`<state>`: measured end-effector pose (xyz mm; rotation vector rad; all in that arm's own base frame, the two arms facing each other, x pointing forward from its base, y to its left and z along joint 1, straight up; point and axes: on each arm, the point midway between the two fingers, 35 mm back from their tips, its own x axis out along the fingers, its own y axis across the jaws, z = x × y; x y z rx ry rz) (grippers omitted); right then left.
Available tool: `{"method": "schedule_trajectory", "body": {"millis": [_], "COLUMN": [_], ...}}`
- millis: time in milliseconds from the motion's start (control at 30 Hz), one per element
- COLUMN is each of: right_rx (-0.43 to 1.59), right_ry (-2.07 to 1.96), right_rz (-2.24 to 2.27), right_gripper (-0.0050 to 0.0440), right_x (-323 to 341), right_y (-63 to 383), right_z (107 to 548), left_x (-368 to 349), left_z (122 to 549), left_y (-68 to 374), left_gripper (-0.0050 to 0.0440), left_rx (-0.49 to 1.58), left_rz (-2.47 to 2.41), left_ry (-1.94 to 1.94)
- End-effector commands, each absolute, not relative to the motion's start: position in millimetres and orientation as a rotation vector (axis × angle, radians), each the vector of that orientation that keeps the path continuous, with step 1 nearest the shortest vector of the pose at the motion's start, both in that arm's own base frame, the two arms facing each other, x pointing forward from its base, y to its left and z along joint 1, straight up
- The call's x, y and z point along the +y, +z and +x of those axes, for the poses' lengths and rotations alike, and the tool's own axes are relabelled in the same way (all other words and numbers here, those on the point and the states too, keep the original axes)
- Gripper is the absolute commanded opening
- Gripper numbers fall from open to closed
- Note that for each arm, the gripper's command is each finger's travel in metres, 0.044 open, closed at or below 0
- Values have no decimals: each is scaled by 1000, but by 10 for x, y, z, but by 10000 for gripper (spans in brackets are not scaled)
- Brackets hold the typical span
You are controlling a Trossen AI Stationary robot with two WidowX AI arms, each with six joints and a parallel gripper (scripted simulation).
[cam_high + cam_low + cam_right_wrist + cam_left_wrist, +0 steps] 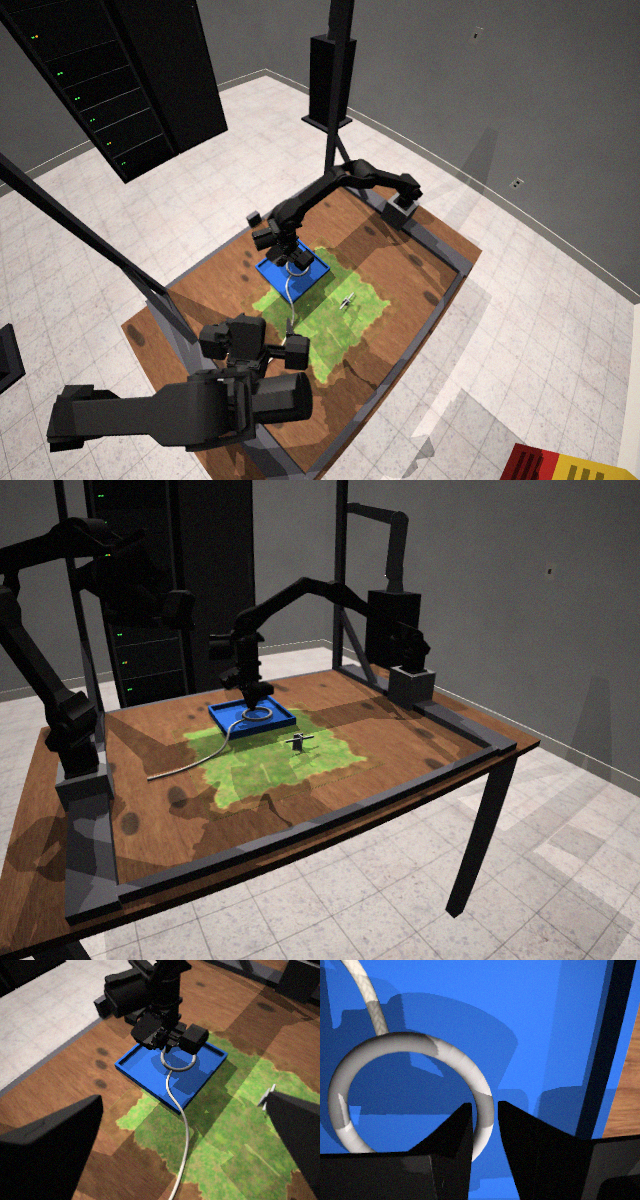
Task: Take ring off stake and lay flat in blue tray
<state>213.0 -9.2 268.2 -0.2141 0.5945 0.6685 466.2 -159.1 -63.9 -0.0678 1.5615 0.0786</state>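
L fingers sl. open, ring btwn

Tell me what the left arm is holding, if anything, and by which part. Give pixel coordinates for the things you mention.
Nothing: the left gripper (295, 264) (251, 707) (484, 1109) (164, 1050) stands open around the band of the ring (298, 274) (257, 720) (410, 1042) (179, 1068), with gaps on both sides.
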Motion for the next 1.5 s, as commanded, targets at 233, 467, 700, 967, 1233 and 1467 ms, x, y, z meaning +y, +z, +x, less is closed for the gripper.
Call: {"method": "schedule_trajectory", "body": {"millis": [233,467,700,967,1233,1467], "right_rx": [586,586,586,586,586,586], "right_ry": [666,666,666,666,666,666], "right_rz": [-224,-224,-224,-224,-224,-224], "right_gripper": [440,440,440,440,440,440], "right_x": [-93,-93,-93,-93,-93,-93], "right_y": [2718,2718,2718,2718,2718,2718], "right_z": [2130,2130,2130,2130,2130,2130], "left_x": [-1636,-1636,-1634,-1593,-1487,-1404], "left_z": [4766,4760,4739,4698,4614,4525], "left_y": [-339,-240,95,268,334,422], "left_gripper": [146,146,290,372,440,440], "left_rx": [1505,1505,1505,1515,1459,1376], "left_rz": [-85,-85,-85,-81,-31,24], "left_ry": [64,64,64,67,14,-65]}}
